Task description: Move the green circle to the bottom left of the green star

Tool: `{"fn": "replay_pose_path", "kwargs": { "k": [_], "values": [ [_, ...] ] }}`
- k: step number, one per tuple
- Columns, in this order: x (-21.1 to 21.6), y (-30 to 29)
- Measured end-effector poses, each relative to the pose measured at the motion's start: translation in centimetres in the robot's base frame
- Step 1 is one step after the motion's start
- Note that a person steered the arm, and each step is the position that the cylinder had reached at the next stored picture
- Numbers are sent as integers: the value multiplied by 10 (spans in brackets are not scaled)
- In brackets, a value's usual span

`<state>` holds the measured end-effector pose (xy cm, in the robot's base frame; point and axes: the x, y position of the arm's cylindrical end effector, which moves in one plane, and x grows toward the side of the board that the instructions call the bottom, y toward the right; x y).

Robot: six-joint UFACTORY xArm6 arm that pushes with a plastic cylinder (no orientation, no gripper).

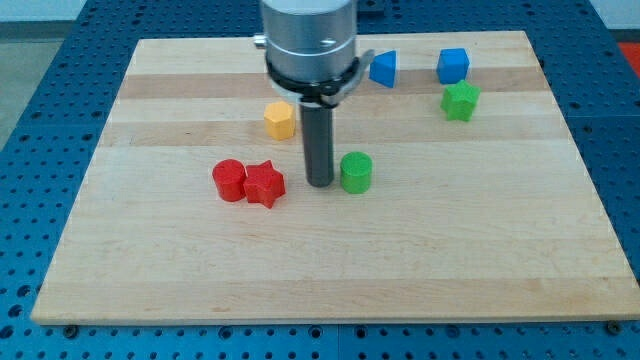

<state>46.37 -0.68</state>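
Note:
The green circle (356, 172) stands near the middle of the wooden board (330, 260). My tip (320, 183) rests on the board just left of the green circle, almost touching it. The green star (460, 101) sits at the view's upper right, well up and right of the circle. The rod rises from the tip to the arm's grey flange at the view's top.
A red circle (229, 180) and a red star (265, 184) touch each other left of my tip. A yellow hexagon (279, 120) lies up and left of it. Two blue blocks (383, 68) (453, 66) sit near the top edge, above the green star.

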Motion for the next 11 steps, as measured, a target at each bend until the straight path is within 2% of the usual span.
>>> {"fn": "replay_pose_path", "kwargs": {
  "k": [1, 3, 7, 11],
  "values": [
    [13, 22],
    [15, 28],
    [15, 93],
    [-16, 93]
  ]
}}
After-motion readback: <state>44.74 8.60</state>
